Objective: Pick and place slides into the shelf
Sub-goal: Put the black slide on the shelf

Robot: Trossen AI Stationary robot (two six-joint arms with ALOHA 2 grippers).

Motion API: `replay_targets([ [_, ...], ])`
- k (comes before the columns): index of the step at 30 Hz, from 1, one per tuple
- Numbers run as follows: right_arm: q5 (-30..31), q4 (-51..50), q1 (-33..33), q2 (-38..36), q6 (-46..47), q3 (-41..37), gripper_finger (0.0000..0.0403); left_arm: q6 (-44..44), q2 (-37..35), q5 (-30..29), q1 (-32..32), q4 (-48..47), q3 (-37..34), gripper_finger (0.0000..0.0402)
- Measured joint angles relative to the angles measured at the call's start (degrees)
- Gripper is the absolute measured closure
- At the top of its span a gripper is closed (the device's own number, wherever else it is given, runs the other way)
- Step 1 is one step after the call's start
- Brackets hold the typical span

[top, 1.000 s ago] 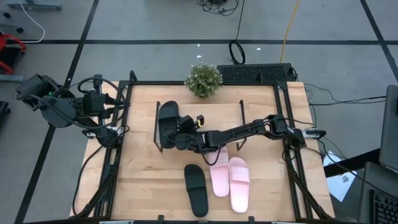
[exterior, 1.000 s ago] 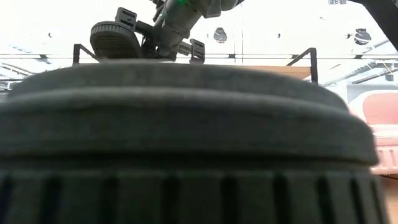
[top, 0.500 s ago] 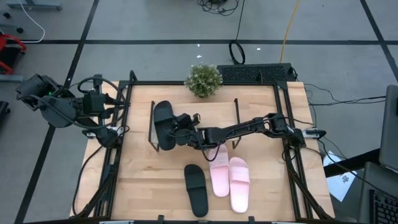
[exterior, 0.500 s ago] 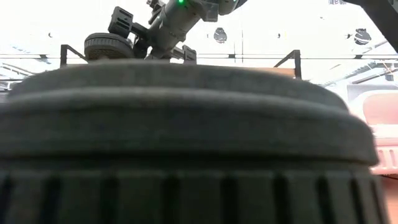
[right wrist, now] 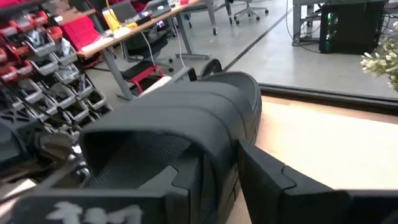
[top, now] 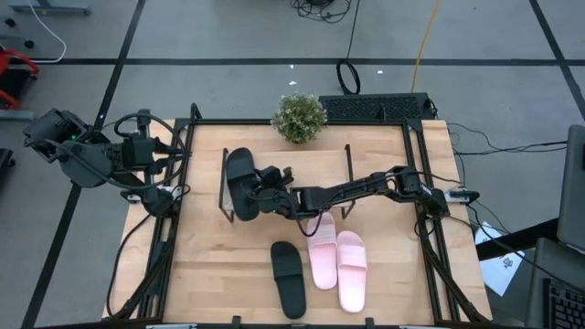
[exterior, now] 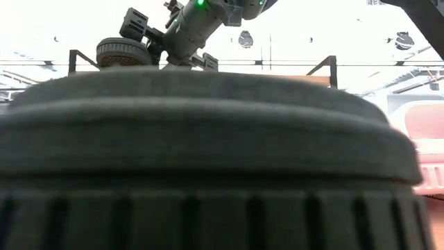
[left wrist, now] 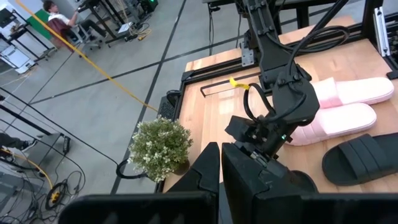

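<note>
My right gripper point(top: 261, 190) reaches across the table from the right and is opening on a black slide point(top: 239, 179) over the left end of the shelf point(top: 345, 163). In the low view this slide point(exterior: 123, 52) shows its sole at the height of the shelf's top board point(exterior: 313, 78); whether it rests there I cannot tell. A second black slide point(top: 288, 279) and the pink pair point(top: 336, 260) lie flat on the table nearer the front. My left gripper point(left wrist: 219, 171) is shut and waits beyond the table's left edge. My right gripper has the black slide by its long side, where the strap point(right wrist: 186, 134) joins the sole. One finger point(right wrist: 186, 180) lies inside under the strap and the other finger point(right wrist: 267, 174) outside along the sole's edge. It comes level from the table's right. The slide is tilted.
A small potted plant point(top: 299, 117) stands at the table's far edge behind the shelf. The loose black slide point(exterior: 208, 160) fills the front of the low view. Black frame rails point(top: 430, 228) run along the table's sides. Bare wood lies left of the shelf's left legs point(top: 224, 183).
My right gripper has carried the black slide toward the table's left edge and turned it flatter. The shelf has slid a little to the left with it. In the last half second almost nothing has moved.
</note>
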Motion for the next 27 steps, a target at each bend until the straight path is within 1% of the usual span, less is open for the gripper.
replay_targets([
  [6, 0.2, 1.6, 0.0, 0.0, -1.2, 0.0, 0.0314, -0.2, 0.0, 0.8, 0.0, -0.2, 0.0, 0.0382],
  [9, -1.2, 1.7, 0.0, 0.0, -0.8, 0.0, 0.0314, -0.3, 0.0, 2.0, 0.0, -0.2, 0.0, 0.0382],
  [13, -2.7, 1.2, 0.0, 0.0, -0.6, 0.0, 0.0314, -0.3, 0.0, 2.0, 0.0, -0.2, 0.0, 0.0382],
  [27, -2.7, 0.9, 0.2, 0.0, -1.3, 0.0, 0.0314, -2.0, 0.0, 3.5, 0.0, -0.2, 0.0, 0.0382],
])
